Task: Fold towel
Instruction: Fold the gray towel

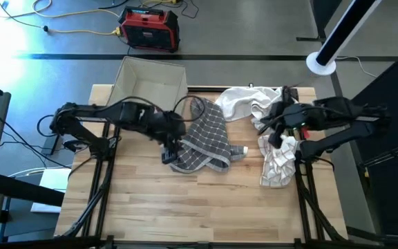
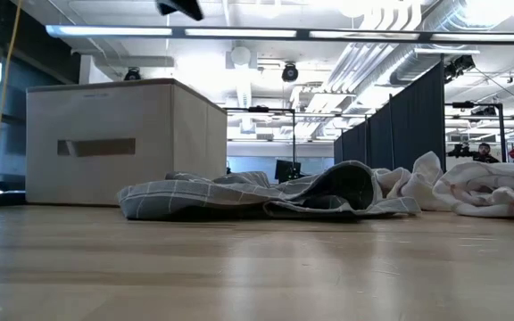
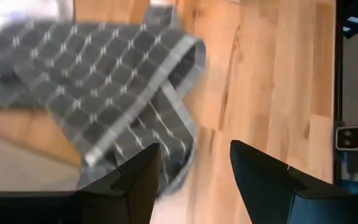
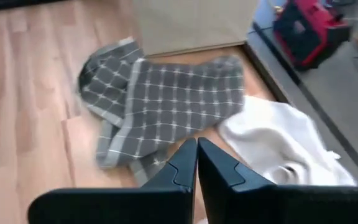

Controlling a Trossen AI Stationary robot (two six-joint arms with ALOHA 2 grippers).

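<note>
- Starting at the left of the table [image 1: 150, 207], the left gripper [image 1: 168, 153] is seen poised over the near-left edge of the grey checked towel [image 1: 209, 138]; in the left wrist view its fingers [image 3: 135, 180] are spread apart, with nothing between them, and the towel's hem lies just ahead of and below the tips.
- Behind this gripper, toward the far edge of the table, a beige fabric bin [image 1: 150, 79] stands just beside the towel.
- The grey checked towel is found crumpled near the table's middle, between the two grippers, with one corner doubled over itself; the fold is judged not yet begun.
- A white towel [image 1: 247, 100] is heaped just beyond the right gripper [image 1: 271, 128], touching the grey one's far-right side, and another pale checked cloth [image 1: 278, 162] is bunched directly beneath and in front of that gripper.
- In the right wrist view the right gripper's fingers [image 4: 185, 165] are pressed together, and no cloth is seen pinched between them.
- A two-layer pinch is risked if the left gripper closes on the doubled corner, so the towel would lift bunched rather than flat.
- The white towel could be dragged along, since the two cloths overlap.
</note>
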